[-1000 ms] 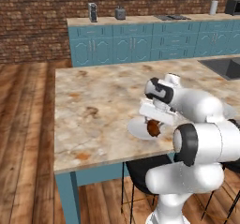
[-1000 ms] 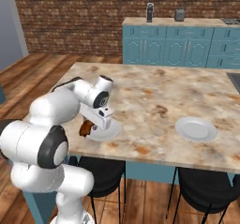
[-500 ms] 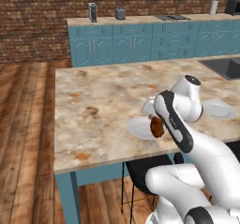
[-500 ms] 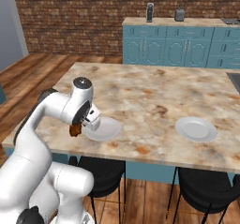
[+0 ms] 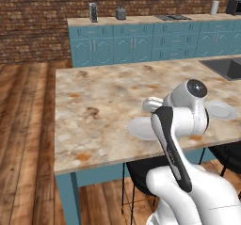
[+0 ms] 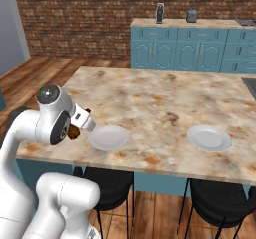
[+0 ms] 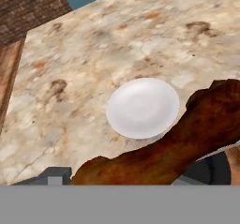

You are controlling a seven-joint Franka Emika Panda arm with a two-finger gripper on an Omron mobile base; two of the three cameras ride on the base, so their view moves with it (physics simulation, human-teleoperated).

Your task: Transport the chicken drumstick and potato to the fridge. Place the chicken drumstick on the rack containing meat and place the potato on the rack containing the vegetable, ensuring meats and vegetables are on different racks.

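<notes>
Drumstick (image 7: 187, 138) is held up off the counter: in the hand view one lumpy, dark reddish-brown piece runs across the bottom, thick at the right and narrowing to the left, pinched in the gripper, one finger of which shows at the lower left. Behind it one round, smooth white plate (image 7: 142, 107) lies bare on the marbled beige counter (image 7: 93, 54).

Left base view: two white plates rest on the stone-patterned counter (image 5: 103, 106), one (image 5: 141, 127) just beside the arm's dark-banded link and another (image 5: 221, 110) to the right, well apart. Two small dark appliances stand on the far teal cabinets.

Right base view: again two plates, one (image 6: 109, 137) near the front edge, one (image 6: 209, 137) farther right. The gripper (image 6: 80, 127) sits by the white wrist, with a dark brown lump (image 6: 74, 132) of drumstick showing beneath it, clear of the counter and just left of the nearer plate.
</notes>
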